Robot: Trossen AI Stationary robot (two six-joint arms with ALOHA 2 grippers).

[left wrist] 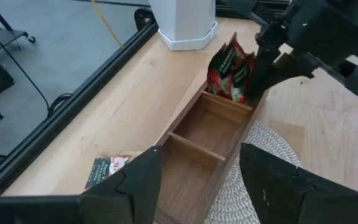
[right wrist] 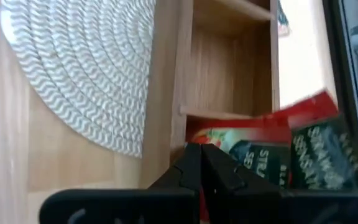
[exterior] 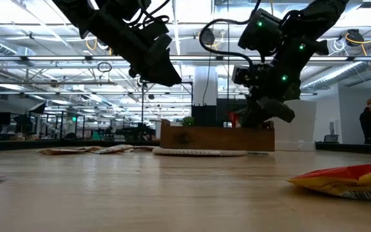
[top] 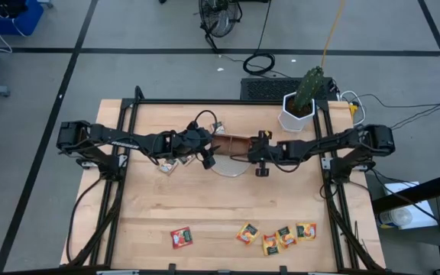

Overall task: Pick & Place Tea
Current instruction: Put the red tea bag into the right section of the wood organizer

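Right fingers [right wrist: 204, 163] closed on a red tea sachet, poised over the end compartment of the wooden tray [top: 235, 144] nearest the white planter [top: 296, 113], just above the red tea sachets [right wrist: 272, 149] standing upright in that compartment. Left fingers [left wrist: 197, 171] spread apart, empty, hovering over the tray's opposite end. Middle and near compartments of the tray bare. Woven round mat [right wrist: 82, 68] partly under the tray's long side. Beside the tray on the counter [top: 205, 206], under the left arm, a few pale beige sachets [top: 168, 163] lying flat. Far across the counter near its front edge, one red sachet [top: 181, 237] alone, and well apart from it a cluster of orange-yellow sachets [top: 279, 235].
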